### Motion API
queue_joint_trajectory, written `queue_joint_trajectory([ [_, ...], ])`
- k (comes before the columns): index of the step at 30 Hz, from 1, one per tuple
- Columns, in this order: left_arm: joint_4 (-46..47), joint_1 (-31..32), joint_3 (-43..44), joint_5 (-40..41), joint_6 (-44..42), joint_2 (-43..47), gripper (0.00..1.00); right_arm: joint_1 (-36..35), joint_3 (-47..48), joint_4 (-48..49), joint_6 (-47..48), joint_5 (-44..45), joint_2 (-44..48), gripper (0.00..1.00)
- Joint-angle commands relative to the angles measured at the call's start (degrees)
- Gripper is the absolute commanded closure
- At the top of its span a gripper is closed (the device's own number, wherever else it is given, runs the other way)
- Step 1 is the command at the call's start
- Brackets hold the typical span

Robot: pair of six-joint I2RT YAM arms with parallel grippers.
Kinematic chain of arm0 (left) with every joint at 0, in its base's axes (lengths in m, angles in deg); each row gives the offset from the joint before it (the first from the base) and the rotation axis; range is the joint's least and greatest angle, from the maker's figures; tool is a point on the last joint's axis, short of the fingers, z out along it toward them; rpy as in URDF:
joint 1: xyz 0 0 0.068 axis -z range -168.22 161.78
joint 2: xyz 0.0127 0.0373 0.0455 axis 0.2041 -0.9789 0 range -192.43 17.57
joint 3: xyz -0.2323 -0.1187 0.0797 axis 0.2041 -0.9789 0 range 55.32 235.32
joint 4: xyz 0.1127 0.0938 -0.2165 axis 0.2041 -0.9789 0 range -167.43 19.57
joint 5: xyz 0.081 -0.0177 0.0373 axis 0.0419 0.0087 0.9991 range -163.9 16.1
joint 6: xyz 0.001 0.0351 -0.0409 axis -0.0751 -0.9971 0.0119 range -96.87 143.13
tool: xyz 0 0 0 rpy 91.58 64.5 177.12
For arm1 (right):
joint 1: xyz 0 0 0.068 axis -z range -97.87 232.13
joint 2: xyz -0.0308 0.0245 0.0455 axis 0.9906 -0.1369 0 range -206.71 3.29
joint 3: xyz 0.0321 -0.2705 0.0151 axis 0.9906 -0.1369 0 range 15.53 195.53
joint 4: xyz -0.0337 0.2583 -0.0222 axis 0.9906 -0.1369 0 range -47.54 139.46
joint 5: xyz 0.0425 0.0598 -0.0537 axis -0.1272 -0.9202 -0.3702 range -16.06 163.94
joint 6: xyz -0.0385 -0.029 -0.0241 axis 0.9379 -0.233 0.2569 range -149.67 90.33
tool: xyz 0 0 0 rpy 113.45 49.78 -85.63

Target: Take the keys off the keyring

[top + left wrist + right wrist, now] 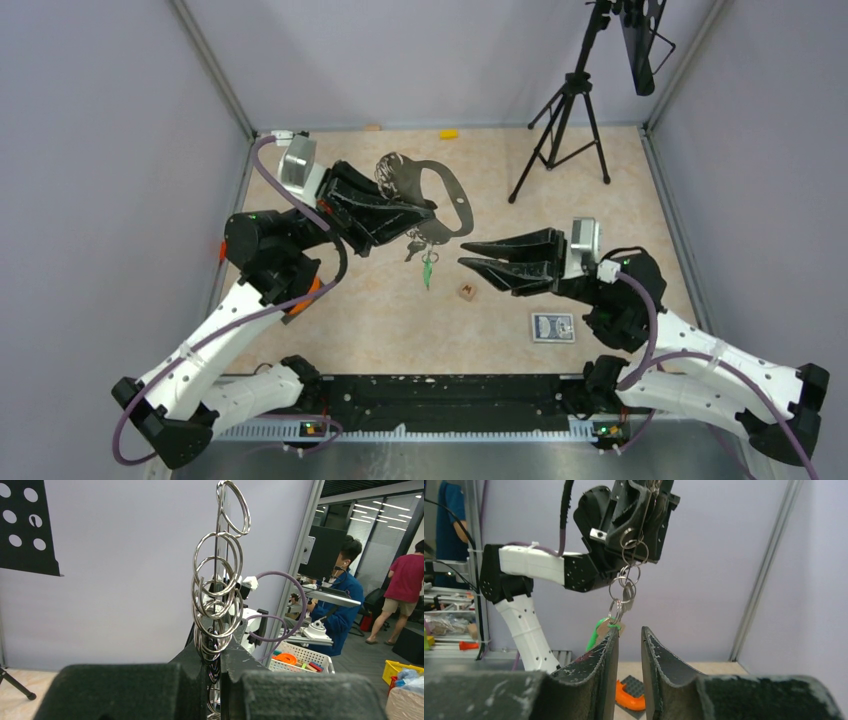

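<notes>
A small bunch of keys (424, 252) dangles in mid-air, one with a bright green head, the others dark and silvery. They hang on a chain of silver split rings (218, 587) from the keyring (448, 198), a flat grey D-shaped loop held above the middle of the surface (380, 320). The left tool (425, 222) is pressed together on the keyring's edge, beside the rings. In the left wrist view the loop shows only edge-on, as a thin line, and its lower part is hidden between the black fingers. The right tool (468, 262) sits just right of the keys, its fingers spread a little with nothing between them. In the right wrist view one finger covers part of the green key, and whether it touches the bunch cannot be told. How many keys there are is hard to make out. A small brown cube (467, 291) lies on the surface near the right tool's tips.
</notes>
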Motion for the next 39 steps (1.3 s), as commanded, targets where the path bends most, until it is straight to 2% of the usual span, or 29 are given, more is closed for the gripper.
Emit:
queue_joint_trajectory([
  [1,4.1,0.2,0.5,0.2,0.9,0.2,1.00,0.4,0.2,7.3,-4.6,-1.7,-1.0,0.76],
  [10,4.7,0.2,0.4,0.1,1.3,-0.3,1.00,0.4,-2.2,18.4,-12.5,-1.4,-5.5,0.75],
  [27,4.8,0.2,0.3,0.3,1.1,-0.5,1.00,0.4,-1.6,21.9,-16.2,-4.6,-8.8,0.75],
  [39,5.0,0.2,0.2,0.4,1.2,-0.5,1.00,0.4,-1.9,23.8,-16.2,-2.5,-10.3,0.76],
])
